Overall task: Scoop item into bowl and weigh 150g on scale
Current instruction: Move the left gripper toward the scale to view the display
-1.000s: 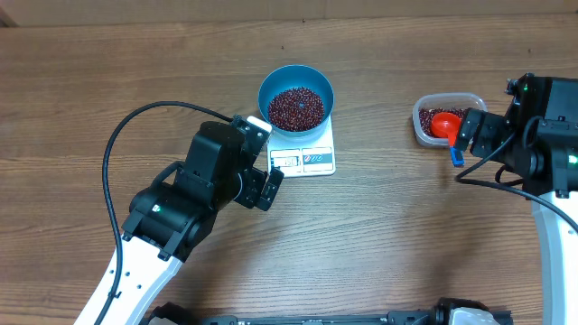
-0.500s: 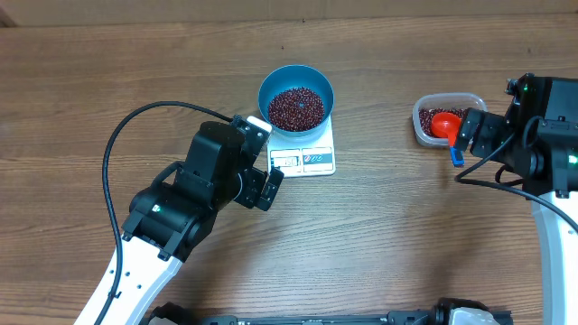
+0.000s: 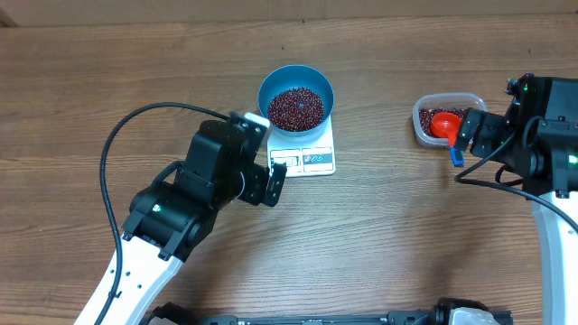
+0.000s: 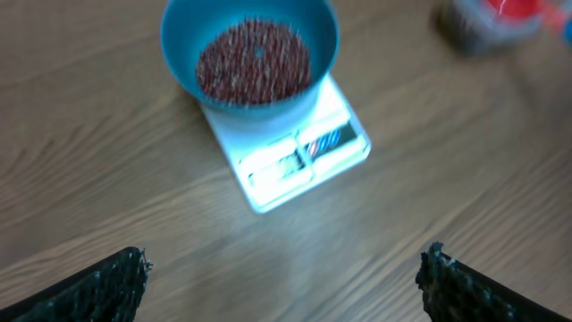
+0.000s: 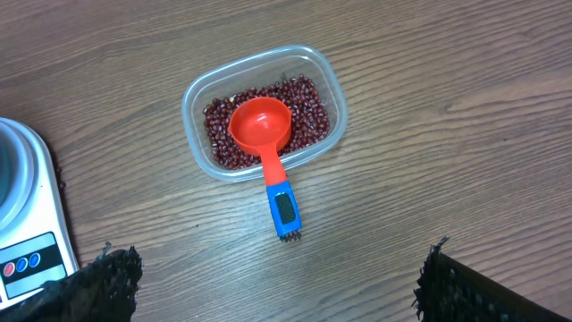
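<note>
– Left hand [image 3: 267, 152], seen from overhead: how does it stand?
– Its fingers are spread as wide as they go, with nothing between them. It sits just beside the left edge of the flat white rectangular kitchen scale [image 3: 307, 161] on the brown wood-grain desk [image 3: 379, 226].
– And the round deep blue bowl [image 3: 268, 83]?
– It stands on the back part of the scale and holds a heap of small dark red-brown beans [image 3: 297, 107].
– The right hand [image 3: 465, 140]?
– Wide open and empty as well. It is near the clear rectangular plastic tub [image 3: 418, 122], well apart from the scale. A red plastic scoop with a blue handle [image 3: 442, 124] lies in that tub.
– What does the left wrist view add?
– It is blurred. The left hand [image 4: 286, 286] shows a fingertip in each lower corner, far apart, with bare desk between. Ahead, the bowl [image 4: 179, 36] with its beans [image 4: 253, 63] sits on the scale [image 4: 304, 156]. The smear at top right is probably the tub [image 4: 487, 22].
– And the right wrist view?
– The right hand [image 5: 281, 282] again has its fingertips wide apart and grips nothing. The tub [image 5: 192, 98] lies ahead with more beans [image 5: 308, 116] inside. The scoop [image 5: 261, 125] has its cup resting on them and its handle reaching out over the rim toward the camera. A corner of the scale [image 5: 27, 241] shows at the left edge.
</note>
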